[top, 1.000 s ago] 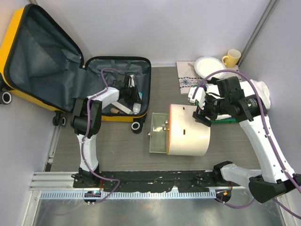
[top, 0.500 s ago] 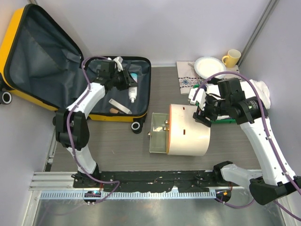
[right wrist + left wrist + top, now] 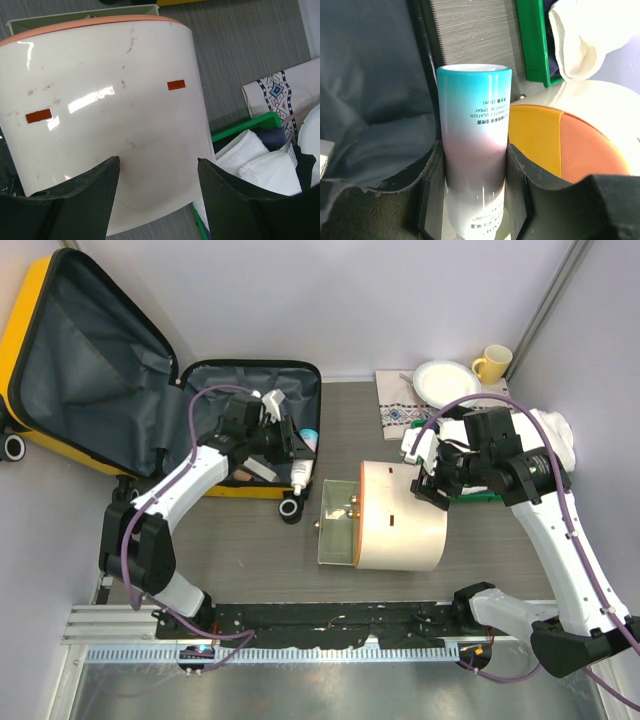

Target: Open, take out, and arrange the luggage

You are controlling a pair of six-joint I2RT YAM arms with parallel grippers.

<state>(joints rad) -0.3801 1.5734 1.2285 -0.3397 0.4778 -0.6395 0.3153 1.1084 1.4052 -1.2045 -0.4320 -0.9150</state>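
Observation:
The luggage (image 3: 90, 370) is a yellow suitcase lying open at the back left, its grey-lined lid leaning up against the wall. My left gripper (image 3: 290, 445) is shut on a spray bottle (image 3: 301, 472), white with a teal end, over the right rim of the suitcase's lower half. In the left wrist view the spray bottle (image 3: 475, 125) stands squeezed between both black fingers (image 3: 432, 170) of the left gripper (image 3: 475, 150), grey lining (image 3: 365, 75) behind it. A pale flat item (image 3: 255, 471) still lies inside. My right gripper (image 3: 430, 480) hangs open above the cream cylinder (image 3: 400, 515).
A pale green box (image 3: 335, 525) sits against the cylinder's orange end. A green tray (image 3: 478, 497) with white towels (image 3: 555, 435) lies under the right arm. A plate (image 3: 445, 380), yellow mug (image 3: 492, 362) and patterned cloth (image 3: 395, 410) sit at the back right.
My left gripper has lifted the spray bottle out of the suitcase's front right part and carried it right and nearer, to the case's right rim. The right arm has not moved.

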